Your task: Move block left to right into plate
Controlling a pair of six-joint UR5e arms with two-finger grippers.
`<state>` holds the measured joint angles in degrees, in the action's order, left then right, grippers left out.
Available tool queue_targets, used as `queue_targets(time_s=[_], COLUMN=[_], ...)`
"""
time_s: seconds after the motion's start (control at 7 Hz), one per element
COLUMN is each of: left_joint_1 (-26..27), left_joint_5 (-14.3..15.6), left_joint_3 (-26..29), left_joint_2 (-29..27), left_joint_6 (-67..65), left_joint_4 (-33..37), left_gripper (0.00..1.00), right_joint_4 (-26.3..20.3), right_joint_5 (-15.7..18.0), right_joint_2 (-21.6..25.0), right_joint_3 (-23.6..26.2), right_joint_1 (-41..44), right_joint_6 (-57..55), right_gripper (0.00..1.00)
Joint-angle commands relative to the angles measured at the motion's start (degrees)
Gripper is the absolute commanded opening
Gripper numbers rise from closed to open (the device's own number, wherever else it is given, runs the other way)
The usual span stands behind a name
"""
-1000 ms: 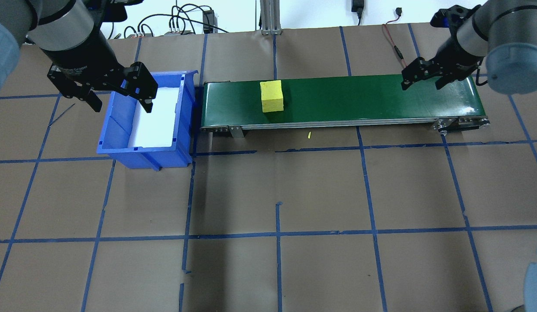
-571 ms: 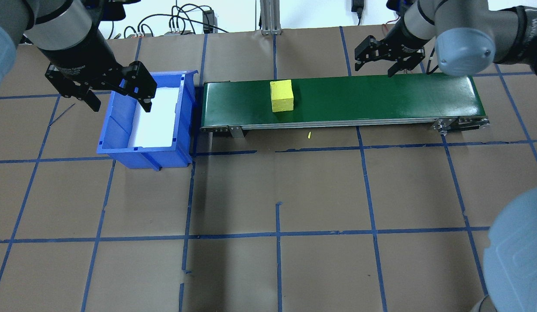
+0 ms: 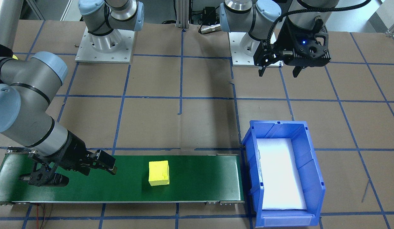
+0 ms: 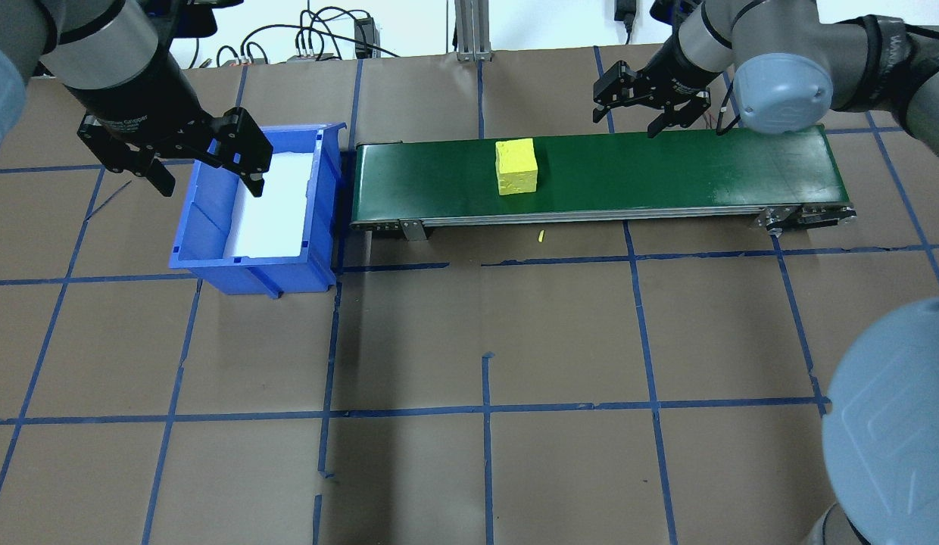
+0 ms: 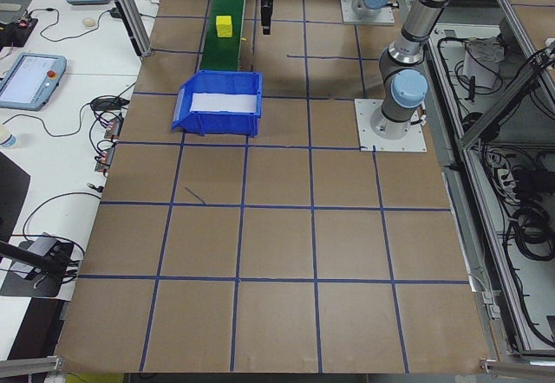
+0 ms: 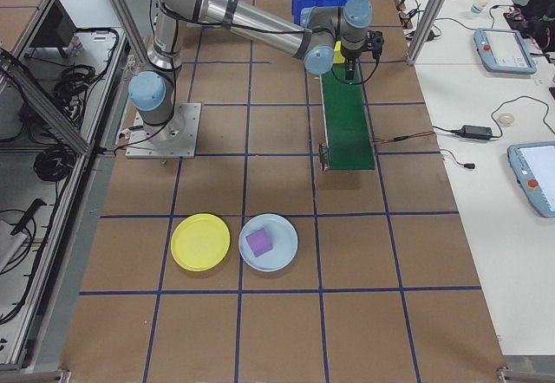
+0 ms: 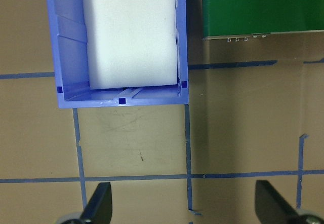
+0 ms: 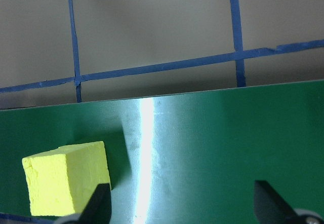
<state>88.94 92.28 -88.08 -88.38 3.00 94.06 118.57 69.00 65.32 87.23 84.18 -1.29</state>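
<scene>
One table point(image 4: 469, 341), covered in brown paper and gridded with blue tape. One green conveyor belt point(image 4: 666, 174), lying lengthwise along the far side. One blue bin point(image 4: 204, 227) lined with white foam, just beside the belt's left end. Two plates on the table, seen only from the right end: one yellow plate point(image 6: 200, 242), bare; one light blue plate point(image 6: 268, 242) just beside it. Two grippers: left gripper point(image 4: 206, 168), fingers spread wide and released, held above the bin's rim; right gripper point(image 4: 630, 112), fingers likewise parted and grasping nothing, above the belt's far edge, near the yellow block but apart from it. Two blocks: one yellow foam block point(image 4: 516, 166), standing on the belt roughly a third along from the bin end; one purple block point(image 6: 258, 242), resting in the light blue plate.
</scene>
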Motion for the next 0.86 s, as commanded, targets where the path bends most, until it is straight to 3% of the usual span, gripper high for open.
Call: queue_targets(time_s=[0.0,0.71], left_joint_1=[0.0,0.1], left_joint_5=[-0.2,-0.1], left_joint_3=[0.3,0.2], left_joint_2=[0.0,0.1], left_joint_6=[0.0,-0.1], left_joint_4=[0.0,0.0], left_gripper=[1.00,1.00], right_joint_4=[0.0,0.1], right_joint_5=[-0.3,-1.5], right_joint_2=[-0.2,-0.5], right_joint_3=[1.2,2.9], right_joint_1=[0.0,0.4], right_joint_6=[-0.1,-3.2], right_gripper=[1.00,1.00])
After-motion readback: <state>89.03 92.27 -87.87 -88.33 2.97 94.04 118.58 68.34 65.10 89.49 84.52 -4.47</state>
